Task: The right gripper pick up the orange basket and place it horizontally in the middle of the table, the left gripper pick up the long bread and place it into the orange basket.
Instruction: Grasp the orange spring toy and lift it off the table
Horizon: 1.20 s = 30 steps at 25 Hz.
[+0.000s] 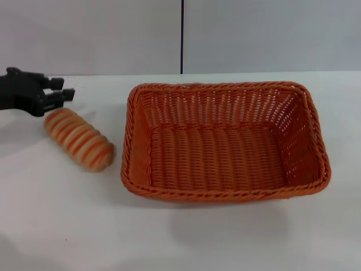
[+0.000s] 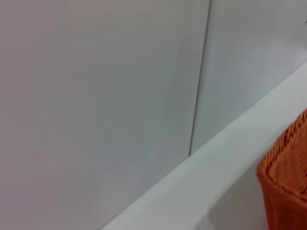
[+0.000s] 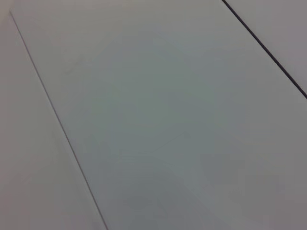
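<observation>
The orange basket point(image 1: 225, 141) lies lengthwise across the middle of the white table point(image 1: 180, 237), open side up, with nothing in it. One of its corners point(image 2: 287, 179) also shows in the left wrist view. The long bread point(image 1: 79, 139), striped orange and cream, lies on the table to the basket's left, apart from it. My left gripper point(image 1: 63, 89) hovers just behind the bread's far end, nearly closed, with nothing between its fingers. My right gripper is out of view; the right wrist view shows only a plain grey surface.
A pale grey wall point(image 1: 113, 34) with a dark vertical seam point(image 1: 181, 36) stands right behind the table. Bare tabletop lies in front of the basket and the bread.
</observation>
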{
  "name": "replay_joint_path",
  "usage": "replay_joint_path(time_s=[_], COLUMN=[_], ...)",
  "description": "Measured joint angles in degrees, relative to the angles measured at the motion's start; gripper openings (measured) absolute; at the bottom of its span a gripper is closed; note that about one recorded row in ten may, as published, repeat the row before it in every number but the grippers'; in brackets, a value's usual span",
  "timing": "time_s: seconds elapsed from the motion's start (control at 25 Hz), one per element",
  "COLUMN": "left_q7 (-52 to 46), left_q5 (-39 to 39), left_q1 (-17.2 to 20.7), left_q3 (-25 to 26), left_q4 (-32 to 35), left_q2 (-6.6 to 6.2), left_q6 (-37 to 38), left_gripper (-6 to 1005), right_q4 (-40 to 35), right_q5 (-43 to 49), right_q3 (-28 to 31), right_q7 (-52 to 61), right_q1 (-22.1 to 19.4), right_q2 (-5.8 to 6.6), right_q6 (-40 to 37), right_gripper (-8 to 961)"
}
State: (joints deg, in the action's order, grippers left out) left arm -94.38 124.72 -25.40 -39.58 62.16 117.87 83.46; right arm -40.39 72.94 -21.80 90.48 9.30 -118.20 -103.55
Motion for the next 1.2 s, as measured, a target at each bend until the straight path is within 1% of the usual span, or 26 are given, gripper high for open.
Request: replay_joint_path(time_s=[0.04,0.12,0.16,0.2,0.4,0.56,0.68,0.76,0.8,0.84,0.88,1.04,1.2], left_q7=[-0.33,-1.42,-1.42,-2.57,-3.75,-4.35,-4.47,-4.47,-4.47,-4.47,-4.3,-4.06,-4.05], left_q5=[1.61,5.31,5.31,7.8,9.88,11.27,12.31,12.31,12.31,12.31,12.3,12.29,12.57], left_q1=[-0.04,-0.54,-0.54,-0.69,-0.32,-0.68,-0.34,-0.34,-0.1,-0.1,0.5,0.9,1.03], left_q3=[-0.16,-2.05,-2.05,-5.18,-8.89,-9.48,-14.11,-14.11,-15.22,-15.22,-18.04,-20.43,-21.08], left_q4=[0.23,0.39,0.39,0.48,1.18,1.21,1.22,1.22,1.22,1.22,1.22,1.2,1.08], left_q2=[-0.03,-0.01,-0.01,0.1,0.16,0.16,0.29,0.29,0.31,0.31,0.34,0.34,0.34], left_q6=[-0.12,-0.51,-0.51,-2.0,-4.91,-4.96,-7.09,-7.09,-7.84,-7.84,-9.84,-11.84,-12.72], left_gripper=[219,334,391,448,549,630,693,739,762,785,808,805,794], right_q4=[0.43,1.21,1.52,1.7,1.94,2.77,3.32,3.4,3.48,3.66,3.91,4.76,4.79], right_q5=[0.0,0.01,0.01,0.02,0.11,0.11,0.11,0.11,0.11,0.11,0.11,0.11,0.11], right_q3=[0.0,0.0,0.0,0.0,0.0,0.0,0.0,0.0,0.0,0.0,0.0,-0.01,0.0], right_q7=[-0.25,-0.68,-0.84,-0.99,-1.33,-1.78,-2.27,-2.39,-2.5,-2.5,-2.5,-2.5,-2.51], right_q1=[0.1,0.35,0.48,0.63,0.9,0.9,0.94,0.96,0.99,1.01,1.04,1.12,1.18], right_q2=[0.13,0.36,0.45,0.49,0.52,0.56,0.67,0.68,0.68,0.72,0.83,1.17,1.19], right_q6=[0.01,0.03,0.06,0.07,0.15,0.31,0.83,0.91,0.94,0.97,0.98,1.15,1.59], right_gripper=[621,621,621,621,621,621,621,621,621,621,621,621,621])
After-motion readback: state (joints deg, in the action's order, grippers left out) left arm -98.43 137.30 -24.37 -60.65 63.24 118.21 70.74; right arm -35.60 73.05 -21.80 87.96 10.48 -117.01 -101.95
